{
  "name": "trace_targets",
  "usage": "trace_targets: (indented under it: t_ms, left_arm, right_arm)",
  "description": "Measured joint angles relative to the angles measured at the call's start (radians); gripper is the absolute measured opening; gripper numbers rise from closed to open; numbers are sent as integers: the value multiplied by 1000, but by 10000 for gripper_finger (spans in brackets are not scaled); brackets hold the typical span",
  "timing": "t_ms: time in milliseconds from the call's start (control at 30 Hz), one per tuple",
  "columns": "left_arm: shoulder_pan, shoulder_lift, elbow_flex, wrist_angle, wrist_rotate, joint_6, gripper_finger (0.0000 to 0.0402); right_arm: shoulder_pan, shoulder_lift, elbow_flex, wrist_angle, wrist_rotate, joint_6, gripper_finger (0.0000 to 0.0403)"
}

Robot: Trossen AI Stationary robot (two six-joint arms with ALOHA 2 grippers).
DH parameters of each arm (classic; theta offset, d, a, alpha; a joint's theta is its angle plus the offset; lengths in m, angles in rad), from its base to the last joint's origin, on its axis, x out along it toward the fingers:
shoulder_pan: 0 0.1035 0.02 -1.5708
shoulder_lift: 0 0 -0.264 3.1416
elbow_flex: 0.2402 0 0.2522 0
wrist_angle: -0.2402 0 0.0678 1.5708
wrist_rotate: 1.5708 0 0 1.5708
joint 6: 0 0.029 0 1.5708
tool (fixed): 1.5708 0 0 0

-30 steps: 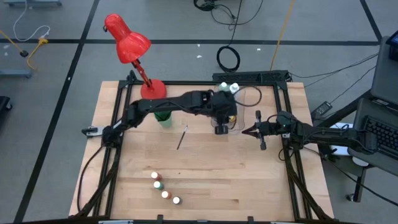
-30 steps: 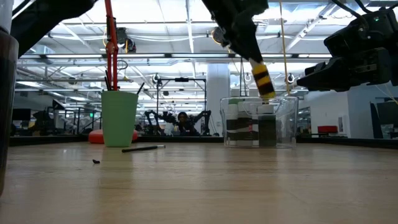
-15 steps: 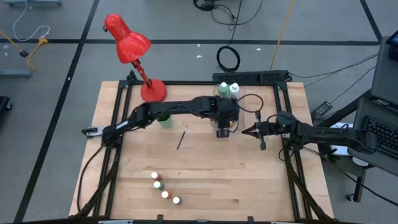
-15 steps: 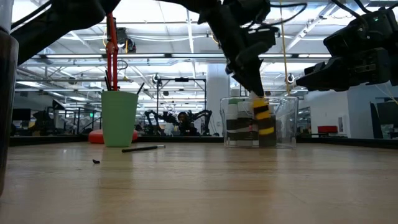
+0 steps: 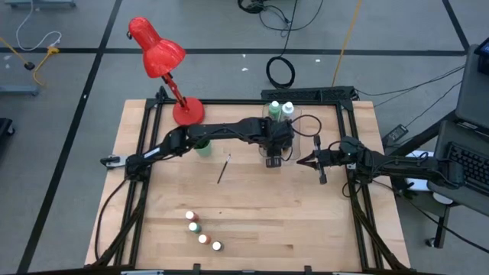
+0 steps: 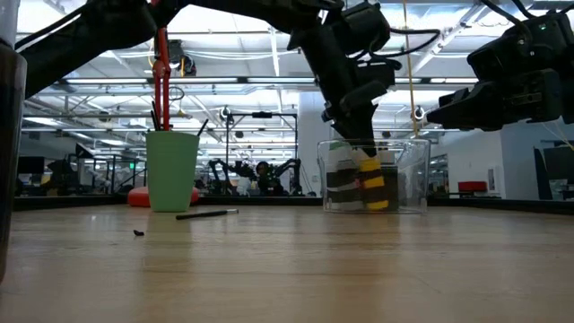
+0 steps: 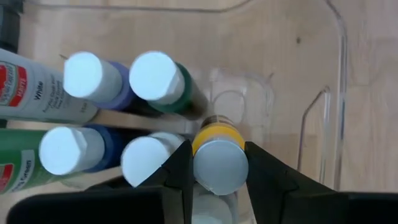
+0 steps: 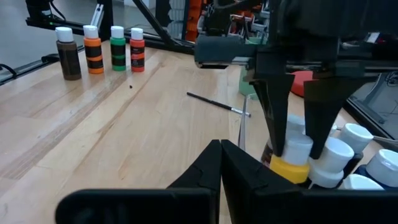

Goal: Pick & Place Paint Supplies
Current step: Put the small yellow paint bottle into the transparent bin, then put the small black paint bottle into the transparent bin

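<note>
Now the left gripper (image 7: pixel 219 165) clamps the yellow bottle (image 6: pixel 371 184) — lowering it upright into the bin (image 5: pixel 306 134) near the table's far edge — while the right gripper (image 5: pixel 302 161) (fingers together) waits beside.

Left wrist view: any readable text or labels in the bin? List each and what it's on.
"White": on the larger white bottle lying in the clear bin.
"Green": on the larger green bottle.
Red brand patches on both: too blurred to read.
Small paint bottles: no label text visible.

Four small paint bottles (image 5: pixel 202 231) stand on the table, one paintbrush (image 5: pixel 223 169) (loose), one green cup (image 6: pixel 172 170).
</note>
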Motion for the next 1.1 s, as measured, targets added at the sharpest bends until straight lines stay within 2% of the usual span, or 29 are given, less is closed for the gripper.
trace_targets:
  t_ms: [333, 700, 800, 967, 1100]
  left_arm:
    - [-8, -1, 0, 30, 0, -6, 148]
    - [-3, -25, -1, -8, -3, -14, 183]
    - [-11, -97, -1, -78, -3, -25, 199]
    - [-54, -292, 0, -335, 4, -143, 218]
    - [-127, -472, 1, -487, 110, -201, 217]
  right_arm:
    - [0, 0, 0, 0, 0, -10, 4]
    - [0, 0, 0, 0, 0, -29, 4]
    - [0, 0, 0, -1, 0, -28, 4]
    - [0, 0, 0, -8, -4, -29, 4]
    - [0, 0, 0, -10, -4, -29, 4]
